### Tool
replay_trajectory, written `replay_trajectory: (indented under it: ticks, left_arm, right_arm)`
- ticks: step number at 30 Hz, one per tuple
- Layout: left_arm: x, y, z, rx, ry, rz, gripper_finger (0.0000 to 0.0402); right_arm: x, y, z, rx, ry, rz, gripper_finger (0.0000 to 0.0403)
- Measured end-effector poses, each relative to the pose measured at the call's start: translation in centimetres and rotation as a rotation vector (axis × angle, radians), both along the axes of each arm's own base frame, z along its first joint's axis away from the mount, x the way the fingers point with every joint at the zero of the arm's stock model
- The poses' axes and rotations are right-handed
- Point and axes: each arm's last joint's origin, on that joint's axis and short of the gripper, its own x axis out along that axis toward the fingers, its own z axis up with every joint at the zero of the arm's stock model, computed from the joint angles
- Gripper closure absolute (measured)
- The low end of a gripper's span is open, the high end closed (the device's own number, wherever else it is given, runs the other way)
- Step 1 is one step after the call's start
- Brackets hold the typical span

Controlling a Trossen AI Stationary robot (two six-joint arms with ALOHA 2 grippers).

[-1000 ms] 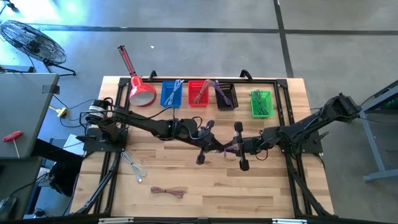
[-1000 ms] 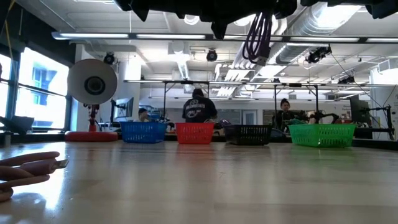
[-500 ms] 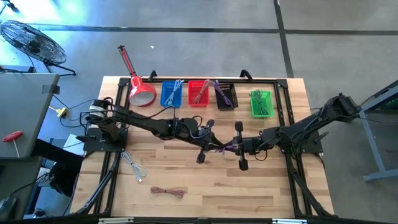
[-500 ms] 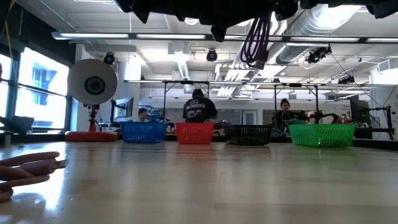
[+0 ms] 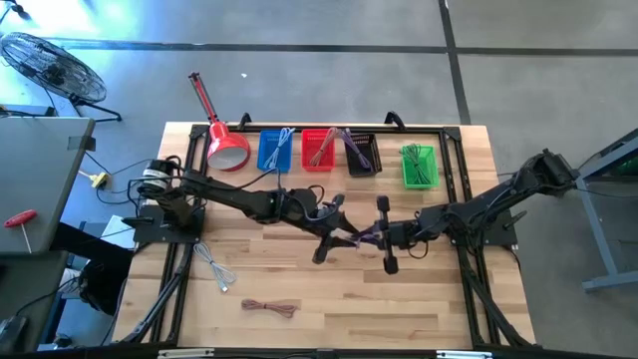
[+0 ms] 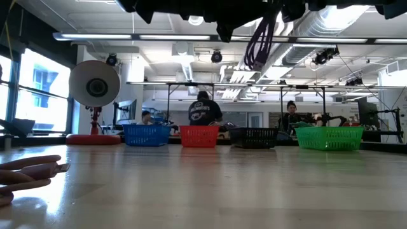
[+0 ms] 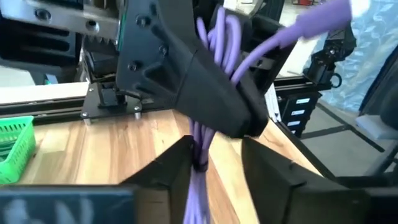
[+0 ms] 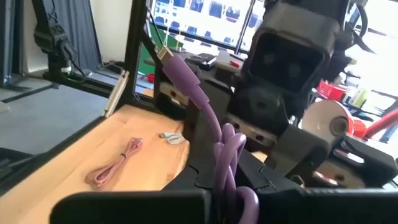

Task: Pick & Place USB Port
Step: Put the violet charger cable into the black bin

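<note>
A coiled purple USB cable (image 5: pixel 361 237) hangs in the air over the middle of the table, and its loops dangle at the top of the low view (image 6: pixel 257 41). My right gripper (image 5: pixel 377 237) comes from the table's right and is shut on the bundle. My left gripper (image 7: pixel 214 168) comes from the left and is open. Its two fingers stand on either side of the strands (image 7: pixel 199 146); whether one finger brushes them, I cannot tell. One plug end (image 8: pixel 163 55) sticks out beyond the bundle. My right gripper pinches the cable's bundled strands (image 8: pixel 222 177) between its two fingers, several strands together. The fingers lie level and come from the table's right side. The bundle is lifted clear of the table; its loops hang below the fingers and one plug end juts out.
Blue (image 5: pixel 276 150), red (image 5: pixel 319 150), black (image 5: pixel 362 155) and green (image 5: pixel 419 167) baskets line the far edge, next to a red lamp (image 5: pixel 227 148). A white cable (image 5: pixel 214 267) and a pink cable (image 5: pixel 269 307) lie on the near left of the table.
My left gripper's fingers have drawn apart and let go of the purple bundle, which stays in my right gripper. The hanging loops have tilted a little. Both arms have kept their places.
</note>
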Motion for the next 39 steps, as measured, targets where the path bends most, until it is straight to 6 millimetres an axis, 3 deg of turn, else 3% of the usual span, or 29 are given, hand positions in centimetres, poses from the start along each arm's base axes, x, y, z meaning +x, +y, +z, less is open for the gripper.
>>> replay_trajectory:
  ticks: [4, 7, 14, 19, 23, 29, 39]
  left_arm:
    - [-0.2, 0.1, 0.1, 0.009, 0.012, 0.026, 0.0223]
    - [-0.3, 0.4, 0.0, 0.029, 0.044, 0.104, 0.0204]
    - [-1.2, 1.0, 0.2, 0.097, 0.141, 0.290, 0.0197]
    - [-1.8, 1.4, -0.2, 0.147, 0.220, 0.383, 0.0197]
    - [-2.2, 1.5, -0.8, 0.177, 0.296, 0.396, 0.0197]
    - [-3.4, 1.2, -2.6, 0.218, 0.508, 0.379, 0.0197]
    - [-4.3, -0.2, -2.5, 0.236, 0.558, 0.348, 0.0197]
  right_arm:
    - [0.0, -0.1, -0.4, -0.017, 0.039, -0.048, 0.0395]
    - [-0.4, -0.2, -0.9, -0.064, 0.098, -0.200, 0.0395]
    - [-1.6, -0.9, -0.5, -0.138, 0.128, -0.495, 0.0395]
    - [-1.9, -2.4, -0.2, -0.304, 0.161, -0.783, 0.0395]
    - [-1.3, -5.0, -0.1, -0.323, 0.178, -0.846, 0.0395]
    - [-0.4, -9.8, -0.2, -0.167, 0.157, -0.677, 0.0395]
    - [-2.0, -19.5, 0.0, 0.135, 0.148, -0.712, 0.0395]
